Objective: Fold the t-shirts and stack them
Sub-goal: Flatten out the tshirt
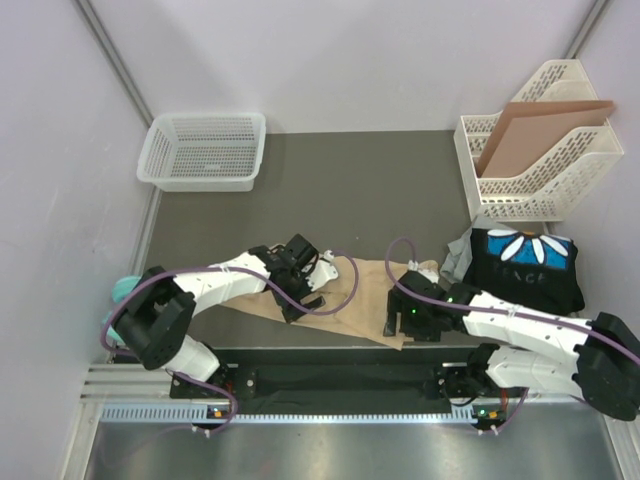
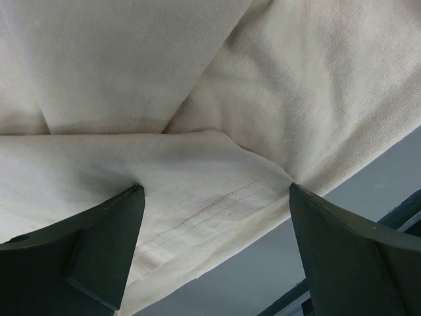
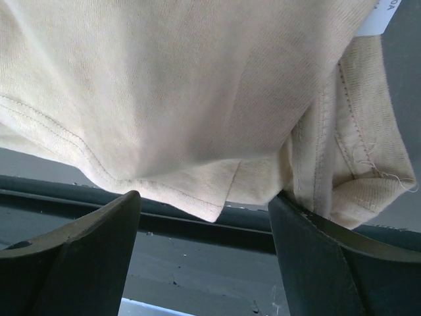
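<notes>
Tan shirt [image 1: 350, 290] lies long way L-to-R on the tabletop [image 1: 400, 180], just left of the black daisy shirt [image 1: 525, 265]. R claw [image 3: 205, 196] is nearer the daisy shirt, L claw [image 2: 216, 191] farther left. Both are spread wide over the cloth, gripping nothing.

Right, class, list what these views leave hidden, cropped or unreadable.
Tan t-shirt: top view, left arm and right arm cover its middle; wrist views crop it.
Black daisy t-shirt: top view, lettering too small to read.
White label: right wrist view, cut by top edge.
Teal item: top view, mostly behind left arm.
</notes>
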Available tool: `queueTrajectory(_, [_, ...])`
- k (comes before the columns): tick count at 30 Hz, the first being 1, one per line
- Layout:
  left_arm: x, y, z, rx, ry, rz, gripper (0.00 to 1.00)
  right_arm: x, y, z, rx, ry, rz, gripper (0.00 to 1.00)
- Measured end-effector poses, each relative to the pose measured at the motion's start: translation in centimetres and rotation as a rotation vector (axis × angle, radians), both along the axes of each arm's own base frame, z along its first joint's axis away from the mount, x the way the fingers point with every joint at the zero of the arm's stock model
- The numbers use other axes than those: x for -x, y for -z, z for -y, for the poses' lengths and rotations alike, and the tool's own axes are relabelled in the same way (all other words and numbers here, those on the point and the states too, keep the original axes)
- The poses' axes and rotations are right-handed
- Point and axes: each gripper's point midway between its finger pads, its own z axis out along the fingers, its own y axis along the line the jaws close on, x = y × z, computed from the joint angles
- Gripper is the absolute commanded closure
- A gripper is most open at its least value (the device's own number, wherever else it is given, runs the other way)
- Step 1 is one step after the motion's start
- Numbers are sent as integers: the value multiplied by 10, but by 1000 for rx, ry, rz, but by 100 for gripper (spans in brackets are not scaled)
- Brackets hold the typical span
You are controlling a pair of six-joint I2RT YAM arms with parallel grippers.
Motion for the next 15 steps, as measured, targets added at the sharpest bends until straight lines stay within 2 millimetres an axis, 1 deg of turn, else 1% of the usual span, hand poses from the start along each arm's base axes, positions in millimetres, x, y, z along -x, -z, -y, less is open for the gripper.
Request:
queueTrajectory(1, [0, 0, 0, 0, 0, 1, 14, 0, 0, -1, -1, 2, -1, 23])
queueTrajectory(4, [-1, 1, 1, 1, -3, 6, 27, 1, 1, -2, 2, -5, 2, 24])
queueTrajectory(7, [1, 3, 1, 0, -4, -4, 31, 4, 1, -4, 8, -22, 9, 25])
queueTrajectory(9, [2, 3, 2, 1, -2, -8, 36, 7, 1, -7, 4, -36, 9, 26])
queueTrajectory(10, [3, 4, 3, 3, -5, -12, 39, 9, 1, -9, 2, -44, 8, 27])
queueTrajectory(11, [4, 4, 3, 6, -4, -17, 49, 13, 1, -12, -5, -57, -1, 27])
queueTrajectory(15, [6, 5, 5, 12, -7, -30, 65, 34, 4, -25, -15, -122, -47, 28])
